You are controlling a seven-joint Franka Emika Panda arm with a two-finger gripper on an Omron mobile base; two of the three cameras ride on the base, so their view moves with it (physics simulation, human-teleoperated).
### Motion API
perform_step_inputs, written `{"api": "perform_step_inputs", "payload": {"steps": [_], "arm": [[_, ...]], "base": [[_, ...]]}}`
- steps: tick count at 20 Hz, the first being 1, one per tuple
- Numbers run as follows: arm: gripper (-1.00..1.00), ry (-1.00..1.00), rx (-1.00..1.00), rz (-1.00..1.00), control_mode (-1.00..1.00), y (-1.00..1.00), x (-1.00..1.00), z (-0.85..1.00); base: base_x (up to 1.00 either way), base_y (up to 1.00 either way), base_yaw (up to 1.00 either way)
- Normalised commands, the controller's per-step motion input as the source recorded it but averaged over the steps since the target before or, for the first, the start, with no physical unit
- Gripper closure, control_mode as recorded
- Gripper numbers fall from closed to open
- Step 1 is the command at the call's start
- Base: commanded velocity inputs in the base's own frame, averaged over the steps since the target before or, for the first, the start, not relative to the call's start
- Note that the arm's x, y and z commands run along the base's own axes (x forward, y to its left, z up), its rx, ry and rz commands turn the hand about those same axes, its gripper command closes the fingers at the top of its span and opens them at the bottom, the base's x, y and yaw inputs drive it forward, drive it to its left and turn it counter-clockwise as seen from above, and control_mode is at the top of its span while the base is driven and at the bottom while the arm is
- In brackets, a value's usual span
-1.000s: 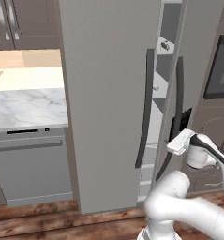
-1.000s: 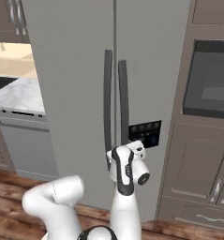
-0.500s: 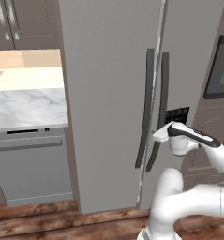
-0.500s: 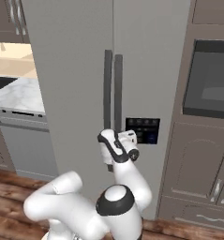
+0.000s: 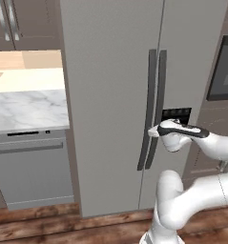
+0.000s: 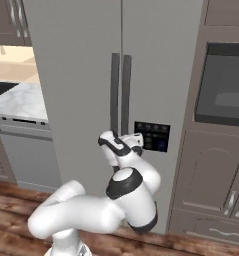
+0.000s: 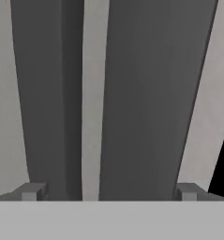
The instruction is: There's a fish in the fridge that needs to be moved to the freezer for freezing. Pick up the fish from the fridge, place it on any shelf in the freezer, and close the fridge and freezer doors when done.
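Kitchen cabinets and a marble counter [image 5: 25,107] flank a tall grey fridge in the left base view. You see both doors [image 5: 110,95] shut, their dark handles [image 5: 153,109] running vertically side by side along the doors' meeting edges. The gripper [image 5: 151,131] sits level with the handles' lower half, pointing straight at them.

From the right base view, the gripper [image 6: 137,140] lies in front of the handles [image 6: 120,92], just left of the black dispenser panel [image 6: 152,137].

Looking along the hand, the fingertips [image 7: 31,191] stand wide apart and empty, spanning both upright handles [image 7: 146,93]. You cannot see the fish; presumably it lies behind the closed doors.
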Motion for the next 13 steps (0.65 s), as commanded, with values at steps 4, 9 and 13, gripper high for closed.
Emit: {"api": "perform_step_inputs", "payload": {"steps": [4, 9, 13], "arm": [[-1.00, 0.04, -0.01, 0.00, -1.00, 0.36, 0.37, 0.00], [-1.00, 0.00, 0.00, -0.10, -1.00, 0.55, 0.23, 0.00], [-1.00, 0.00, 0.00, -0.15, -1.00, 0.39, 0.45, 0.00]], "base": [[0.00, 0.00, 0.00], [0.00, 0.00, 0.00], [0.00, 0.00, 0.00]]}}
